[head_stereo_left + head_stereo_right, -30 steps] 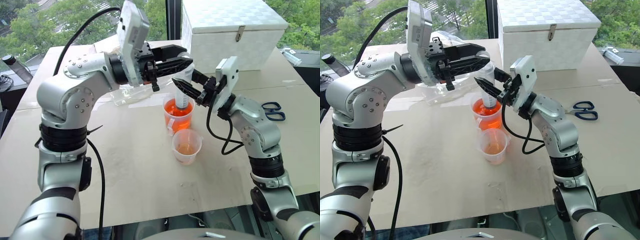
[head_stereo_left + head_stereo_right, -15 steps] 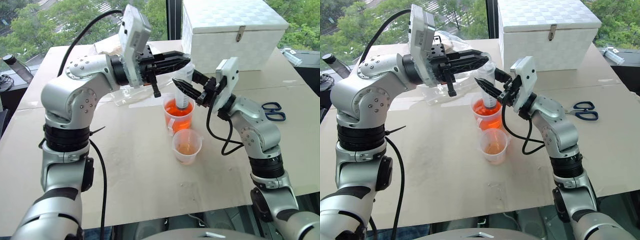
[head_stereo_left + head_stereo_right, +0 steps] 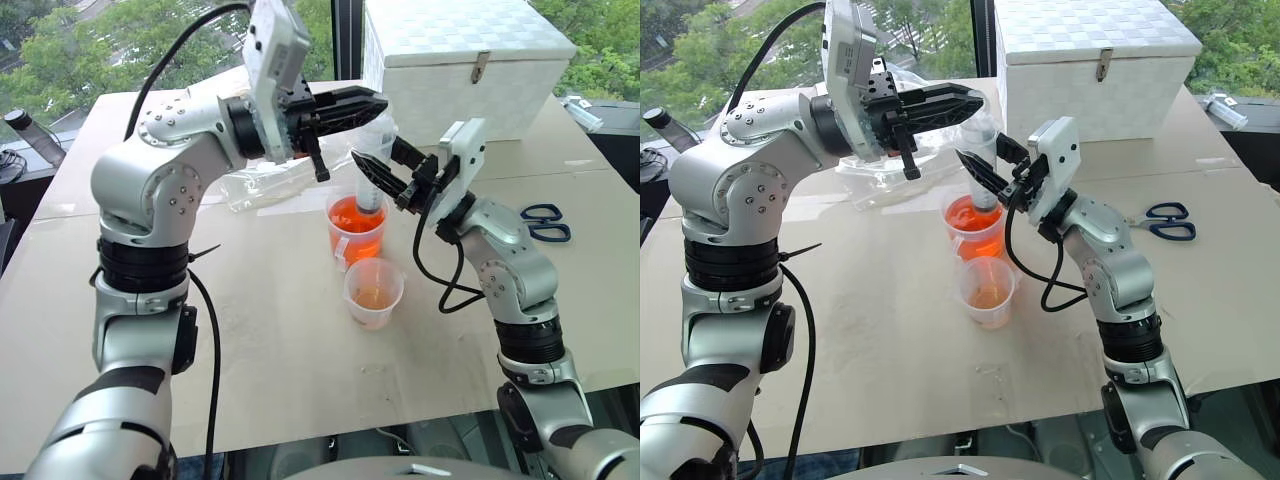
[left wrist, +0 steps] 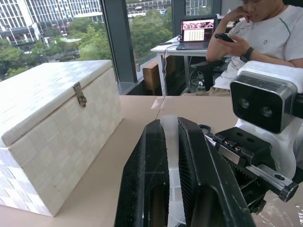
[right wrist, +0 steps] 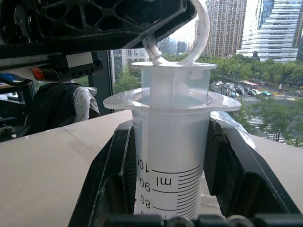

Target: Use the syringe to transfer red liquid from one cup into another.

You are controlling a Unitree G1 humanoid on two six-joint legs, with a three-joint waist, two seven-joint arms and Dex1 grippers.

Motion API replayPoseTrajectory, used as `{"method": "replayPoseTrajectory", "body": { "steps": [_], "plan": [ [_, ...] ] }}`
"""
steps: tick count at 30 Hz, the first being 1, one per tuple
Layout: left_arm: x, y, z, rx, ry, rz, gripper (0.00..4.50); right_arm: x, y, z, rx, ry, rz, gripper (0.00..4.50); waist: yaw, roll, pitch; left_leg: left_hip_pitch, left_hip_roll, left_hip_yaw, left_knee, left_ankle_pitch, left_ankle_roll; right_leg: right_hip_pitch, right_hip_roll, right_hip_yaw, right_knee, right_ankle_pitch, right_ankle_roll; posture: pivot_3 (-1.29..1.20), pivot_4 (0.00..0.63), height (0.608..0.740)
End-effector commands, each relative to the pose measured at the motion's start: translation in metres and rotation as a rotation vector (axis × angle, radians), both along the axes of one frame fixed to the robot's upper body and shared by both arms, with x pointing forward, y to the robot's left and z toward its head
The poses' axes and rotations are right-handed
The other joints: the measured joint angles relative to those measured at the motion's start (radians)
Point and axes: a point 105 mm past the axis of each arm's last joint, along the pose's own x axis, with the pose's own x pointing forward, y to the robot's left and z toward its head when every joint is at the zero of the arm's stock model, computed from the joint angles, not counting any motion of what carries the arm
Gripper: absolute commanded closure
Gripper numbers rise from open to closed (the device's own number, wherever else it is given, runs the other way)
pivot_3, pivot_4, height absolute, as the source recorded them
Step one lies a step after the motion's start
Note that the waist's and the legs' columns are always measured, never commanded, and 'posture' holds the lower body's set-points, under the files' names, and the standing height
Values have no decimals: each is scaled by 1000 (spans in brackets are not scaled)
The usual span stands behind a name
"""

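The syringe (image 3: 368,200) stands upright with its tip down in the vivid orange-red cup (image 3: 355,238), which holds red liquid (image 3: 350,214) and bears a white tab. My right gripper (image 3: 376,158) is shut on the syringe's barrel (image 5: 170,156), just under its flange. My left gripper (image 3: 378,100) reaches in from the left above it and is shut on the white plunger's ring (image 5: 200,33); the plunger (image 4: 169,156) shows between its black fingers. The frosted cup (image 3: 373,293) stands just in front of the red cup, with a little pale orange liquid at its bottom.
A white woven box (image 3: 465,60) stands at the back of the table. Blue-handled scissors (image 3: 545,222) lie at the right. A crumpled clear plastic bag (image 3: 270,180) lies behind the cups. A person (image 4: 265,42) sits beyond the table by a laptop (image 4: 196,30).
My left gripper's fingers have closed on the plunger's top, and that hand sits slightly higher in the picture. The right gripper, the syringe barrel and both cups have stayed put.
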Motion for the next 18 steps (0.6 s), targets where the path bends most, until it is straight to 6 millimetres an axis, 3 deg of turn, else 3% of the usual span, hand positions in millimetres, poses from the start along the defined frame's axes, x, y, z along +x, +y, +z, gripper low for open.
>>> {"method": "replayPoseTrajectory", "body": {
  "steps": [1,18],
  "plan": [
    [-11,10,45,-106,-147,30,4474,-6,14,-12,-37,20,55,3015,0,0,0,0,0,0,0,0,0,0,0,0,0,0,0,0,150,740],
    [-7,14,44,-124,-129,59,4474,-5,21,-8,-31,-5,70,3015,-1,0,0,0,0,0,0,0,0,0,0,0,0,0,0,0,150,740]
  ]
}}
